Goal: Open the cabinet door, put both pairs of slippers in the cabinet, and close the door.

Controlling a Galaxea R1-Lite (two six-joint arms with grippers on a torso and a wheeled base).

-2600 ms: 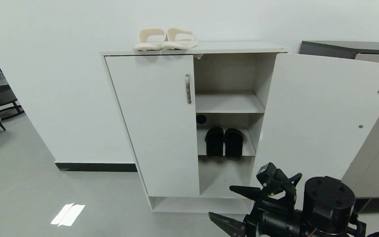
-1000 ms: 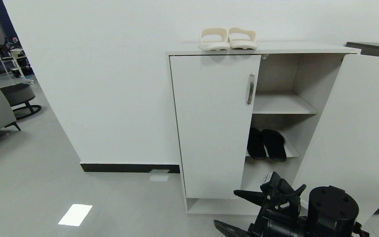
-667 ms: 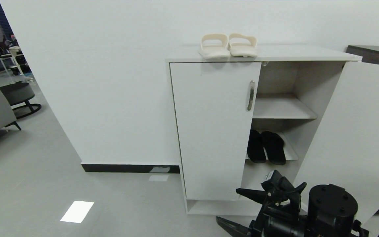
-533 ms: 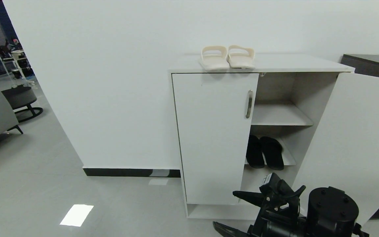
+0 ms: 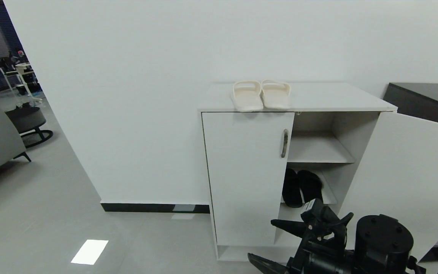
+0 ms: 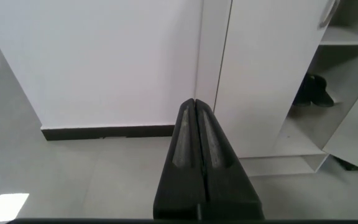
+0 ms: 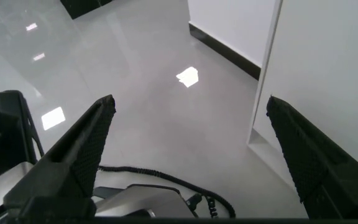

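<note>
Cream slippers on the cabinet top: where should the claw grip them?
Probably the adjoining straps of the cream slippers, from the front and above: they lie side by side, touching, heels at the cabinet top's front edge, straps arched up.

Bright, even light, floor point(image 5: 89, 252) glare (edges bowed)

**Black arms, tapered fingers**

The right arm's round joint housing point(image 5: 384, 236) is matt black, its flat cap dotted with small screws. The right gripper point(image 5: 261, 239) carries long, tapered black fingers point(image 7: 73, 155) with a stippled face. The left gripper point(image 6: 195, 104) has grey-lined pads point(image 6: 182, 140). A thin black cable point(image 7: 166, 179) is partly coiled.
</note>
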